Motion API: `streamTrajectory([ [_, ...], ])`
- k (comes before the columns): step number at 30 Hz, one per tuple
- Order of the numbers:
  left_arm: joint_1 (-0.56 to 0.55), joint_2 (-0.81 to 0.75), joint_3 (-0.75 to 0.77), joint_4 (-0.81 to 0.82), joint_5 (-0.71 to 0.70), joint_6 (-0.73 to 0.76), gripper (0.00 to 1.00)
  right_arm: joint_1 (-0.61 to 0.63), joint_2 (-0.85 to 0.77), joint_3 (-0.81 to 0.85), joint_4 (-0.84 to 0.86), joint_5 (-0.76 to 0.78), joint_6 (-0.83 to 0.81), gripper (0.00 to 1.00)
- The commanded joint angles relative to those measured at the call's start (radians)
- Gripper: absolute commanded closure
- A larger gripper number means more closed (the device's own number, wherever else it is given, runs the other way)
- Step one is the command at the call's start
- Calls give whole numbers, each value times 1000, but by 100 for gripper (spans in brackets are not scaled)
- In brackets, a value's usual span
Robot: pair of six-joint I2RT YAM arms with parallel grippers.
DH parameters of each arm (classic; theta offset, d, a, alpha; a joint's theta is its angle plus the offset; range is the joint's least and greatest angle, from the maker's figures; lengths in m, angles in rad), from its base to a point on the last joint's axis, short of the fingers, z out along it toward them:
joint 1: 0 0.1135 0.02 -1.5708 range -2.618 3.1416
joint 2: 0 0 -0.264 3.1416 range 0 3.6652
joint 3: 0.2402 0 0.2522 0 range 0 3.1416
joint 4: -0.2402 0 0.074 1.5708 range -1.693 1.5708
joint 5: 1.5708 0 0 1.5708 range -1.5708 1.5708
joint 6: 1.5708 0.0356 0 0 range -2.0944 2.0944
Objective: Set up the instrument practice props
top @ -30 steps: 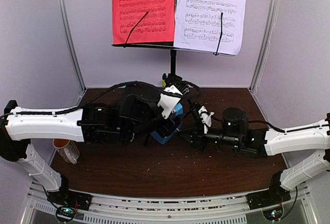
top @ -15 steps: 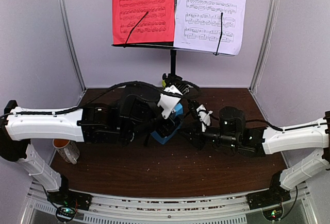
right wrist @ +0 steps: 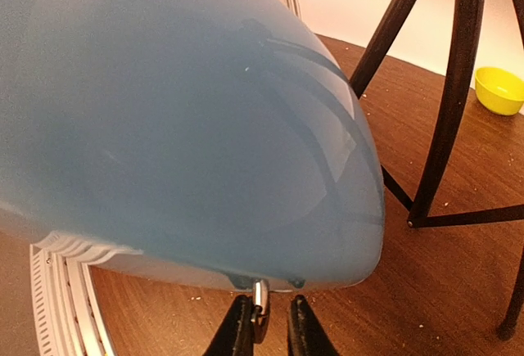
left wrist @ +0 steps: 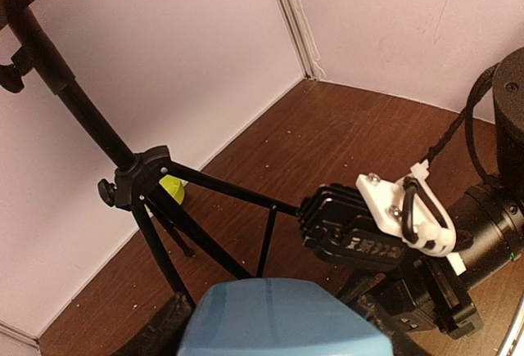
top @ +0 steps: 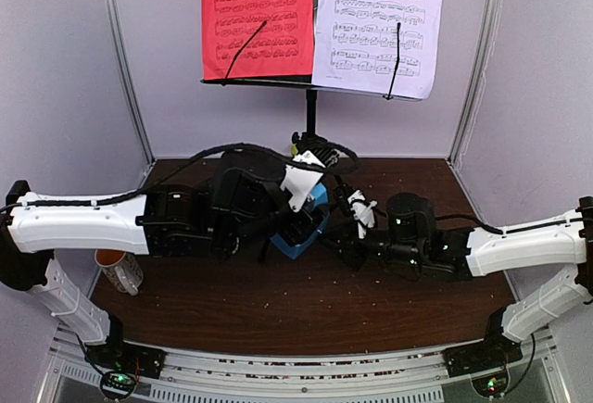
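The black music stand stands at the back on its tripod, with the red sheet and the white sheet on its desk. In front of it the blue metronome is tilted off the table, and my left gripper holds it by its body. From the right, my right gripper sits at the metronome's lower edge. Its jaws stand narrowly apart around a small metal tab. The tab touches one finger, and a gap shows on the other side.
A white mug lies on the table's left edge under my left arm. A small yellow bowl sits behind the tripod legs near the back wall. My right arm's wrist is close beside the metronome.
My right arm has slid left toward the metronome and its jaws have narrowed around the tab. The left arm still holds the metronome, shifted only slightly.
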Motion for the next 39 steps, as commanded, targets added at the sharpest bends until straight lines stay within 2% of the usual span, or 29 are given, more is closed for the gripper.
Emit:
streamTrajectory([
  [1,-3,-68,21,139,-19,0,100,6,-9,22,-2,36,14,87],
  [4,-3,-70,16,139,-7,0,100,6,-19,36,-1,32,24,100],
  [14,-8,-126,-86,153,20,-16,99,-1,-63,53,36,13,101,100],
  [20,-24,-243,-248,194,103,20,99,-75,-81,21,136,-157,269,100],
  [24,-42,-292,-304,148,113,48,99,-133,-73,1,209,-259,408,100],
  [30,-81,-293,-333,128,72,70,99,-162,-31,-7,308,-285,611,100],
  [35,-95,-267,-337,170,23,63,100,-176,3,-61,470,-263,792,100],
  [37,-93,-252,-325,192,0,54,100,-177,13,-67,478,-271,797,100],
  [39,-81,-209,-278,152,-15,31,100,-176,6,-66,433,-274,730,100],
])
